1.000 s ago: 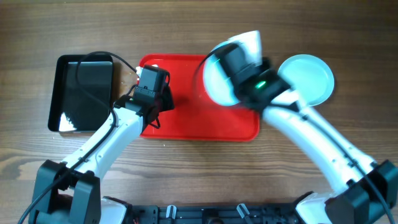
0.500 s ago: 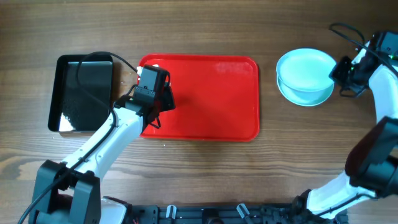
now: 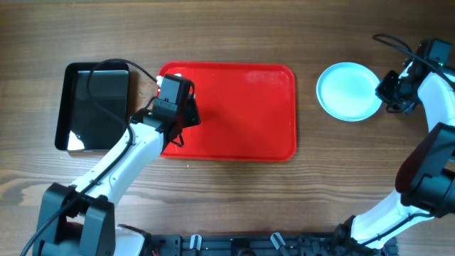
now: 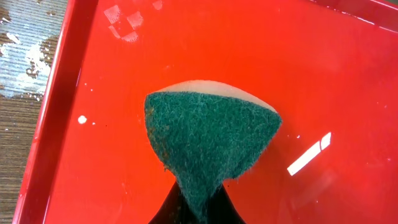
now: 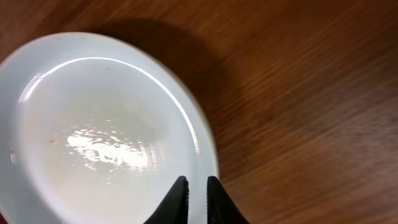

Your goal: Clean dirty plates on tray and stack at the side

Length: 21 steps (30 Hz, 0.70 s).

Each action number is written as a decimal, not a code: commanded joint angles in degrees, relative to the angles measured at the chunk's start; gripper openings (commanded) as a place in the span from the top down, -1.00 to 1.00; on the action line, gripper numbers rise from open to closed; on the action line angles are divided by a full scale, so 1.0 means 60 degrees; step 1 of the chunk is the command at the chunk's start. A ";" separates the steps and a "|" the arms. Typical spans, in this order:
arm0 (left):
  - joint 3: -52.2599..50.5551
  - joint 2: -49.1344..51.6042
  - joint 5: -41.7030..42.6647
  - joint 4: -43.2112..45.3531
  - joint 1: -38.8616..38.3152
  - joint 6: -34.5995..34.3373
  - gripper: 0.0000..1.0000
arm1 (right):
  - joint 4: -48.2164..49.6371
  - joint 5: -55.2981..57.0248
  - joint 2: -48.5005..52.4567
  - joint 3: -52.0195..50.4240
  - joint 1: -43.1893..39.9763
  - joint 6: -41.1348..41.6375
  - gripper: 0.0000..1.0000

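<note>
The red tray (image 3: 242, 142) lies at the table's centre with no plates on it. The pale blue plates (image 3: 347, 91) sit stacked on the wood to its right. My right gripper (image 3: 387, 92) is at the stack's right edge, and in the right wrist view its fingers (image 5: 196, 183) are slightly open at the rim of the top plate (image 5: 106, 137), which shows a tiny orange speck. My left gripper (image 3: 174, 136) hovers over the tray's left part, shut (image 4: 199, 211) on a green scouring sponge (image 4: 211, 137).
A smaller black glossy tray (image 3: 96, 107) lies left of the red tray. White residue marks the wood (image 4: 25, 56) beside the red tray's left rim.
My right arm has carried a plate from over the tray to the right and laid it flat on the stack. The left arm and sponge have not moved.
</note>
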 commanded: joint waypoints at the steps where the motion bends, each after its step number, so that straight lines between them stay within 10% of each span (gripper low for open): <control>1: -0.0040 0.0058 0.0087 0.0033 -0.0007 -0.0062 0.92 | 0.0601 -0.2025 -0.0499 0.0051 0.0051 -0.0229 0.82; 10: 0.0605 -0.0860 -0.0182 0.0047 0.0182 0.1974 0.92 | 0.0222 -0.5963 -0.0747 0.0047 0.1311 -0.0131 0.24; 17: 0.0885 -0.0714 -0.0226 0.0539 0.4331 0.2659 0.92 | 0.0047 -0.5344 -0.0729 0.0047 0.4288 0.0557 -0.50; 21: 0.0878 0.0732 -0.0248 0.1155 0.5617 0.2779 0.91 | 0.0062 -0.4036 -0.0729 0.0047 0.5716 0.1082 -0.55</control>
